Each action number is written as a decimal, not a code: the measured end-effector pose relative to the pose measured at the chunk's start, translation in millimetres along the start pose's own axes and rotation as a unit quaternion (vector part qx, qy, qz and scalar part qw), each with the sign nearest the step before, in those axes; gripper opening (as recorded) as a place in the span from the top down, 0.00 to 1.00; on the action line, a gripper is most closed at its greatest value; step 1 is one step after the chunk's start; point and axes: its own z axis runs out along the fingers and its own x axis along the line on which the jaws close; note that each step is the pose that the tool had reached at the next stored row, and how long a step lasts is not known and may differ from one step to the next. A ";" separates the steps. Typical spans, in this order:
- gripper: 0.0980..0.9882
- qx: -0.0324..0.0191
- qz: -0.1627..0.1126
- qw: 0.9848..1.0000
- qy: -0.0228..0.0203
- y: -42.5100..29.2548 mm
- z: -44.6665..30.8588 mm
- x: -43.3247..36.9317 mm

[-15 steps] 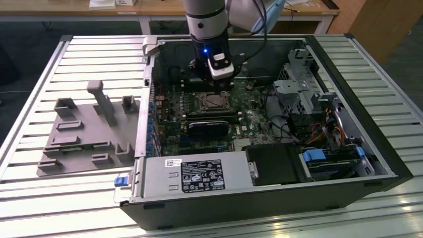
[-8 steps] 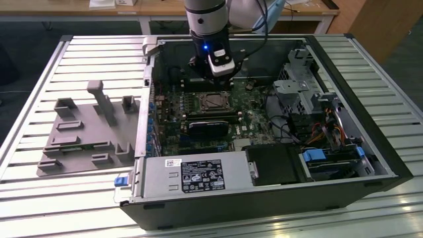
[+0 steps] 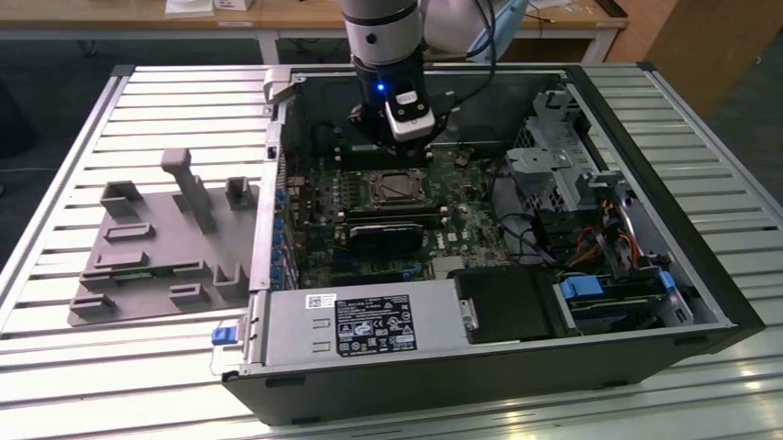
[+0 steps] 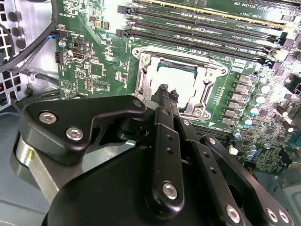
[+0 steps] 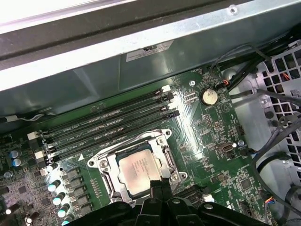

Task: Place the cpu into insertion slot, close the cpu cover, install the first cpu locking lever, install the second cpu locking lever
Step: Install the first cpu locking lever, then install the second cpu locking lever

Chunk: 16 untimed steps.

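First wrist view showing the cpu (image 5: 140, 169) sitting flat in the insertion slot (image 5: 116, 187), framed by the lowered cpu cover (image 5: 107, 165). Hovering just beside the cover's edge with the gripper (image 4: 165, 90), tips clenched together on nothing. In the exterior view, hanging at 12 o'clock from the socket, 1 black module (image 3: 385, 240) lying at 6 o'clock. Probably working a locking lever: pressing steadily, keeping tips off the chip face.
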 end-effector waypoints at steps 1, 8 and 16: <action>1.00 0.003 0.000 1.000 0.006 0.0 0.2 -0.1; 1.00 0.010 0.000 1.000 0.019 0.0 0.5 -0.2; 1.00 0.010 0.000 1.000 0.019 0.0 0.5 -0.2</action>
